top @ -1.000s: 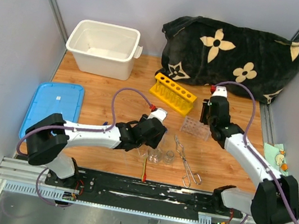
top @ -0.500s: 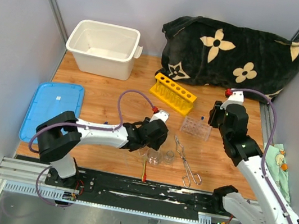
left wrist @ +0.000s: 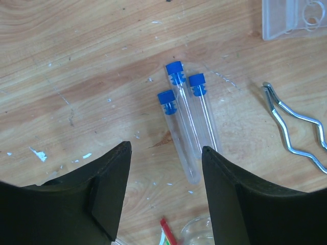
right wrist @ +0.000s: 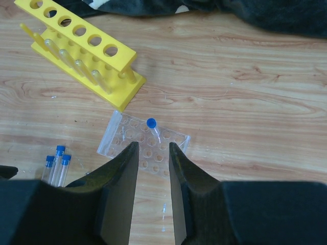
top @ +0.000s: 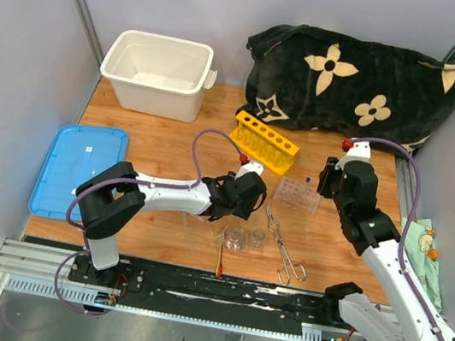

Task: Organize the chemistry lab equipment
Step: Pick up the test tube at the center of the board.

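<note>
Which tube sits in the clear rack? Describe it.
Find the yellow holed rack by the black cloth. Beside it lies a clear plastic rack; the one blue-capped tube standing in it is yours, while three tubes lie flat on the wood.

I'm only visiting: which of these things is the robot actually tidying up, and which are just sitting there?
Part of the job: yellow rack, clear rack, blue-capped tubes, small beakers, tongs, red-tipped stick.

Just lying about: white tub, blue lid, flowered cloth.
</note>
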Robot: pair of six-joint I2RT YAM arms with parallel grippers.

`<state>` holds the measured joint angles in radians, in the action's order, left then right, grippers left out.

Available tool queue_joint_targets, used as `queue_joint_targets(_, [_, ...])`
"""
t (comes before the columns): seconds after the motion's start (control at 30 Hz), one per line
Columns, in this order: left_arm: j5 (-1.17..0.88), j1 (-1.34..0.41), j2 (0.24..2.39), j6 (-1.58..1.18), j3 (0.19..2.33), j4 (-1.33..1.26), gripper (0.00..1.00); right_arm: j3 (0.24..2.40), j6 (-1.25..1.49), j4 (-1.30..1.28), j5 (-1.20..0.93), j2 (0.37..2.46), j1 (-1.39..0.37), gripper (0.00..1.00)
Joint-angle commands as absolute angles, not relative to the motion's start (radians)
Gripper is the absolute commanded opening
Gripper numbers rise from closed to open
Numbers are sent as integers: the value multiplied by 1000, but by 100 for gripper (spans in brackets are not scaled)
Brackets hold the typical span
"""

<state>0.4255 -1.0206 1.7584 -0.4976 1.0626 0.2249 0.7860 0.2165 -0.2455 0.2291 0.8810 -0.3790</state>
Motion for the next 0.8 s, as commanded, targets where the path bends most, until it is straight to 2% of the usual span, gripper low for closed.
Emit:
queue_joint_targets(0.0, [451, -1005, 1763, -514, 1092, 261, 62, 773, 209, -243, 233, 866, -379, 31])
queue_joint_targets(0.77, [412, -981, 1835, -522, 1111, 257, 60, 760, 209, -234, 234, 856, -378, 31])
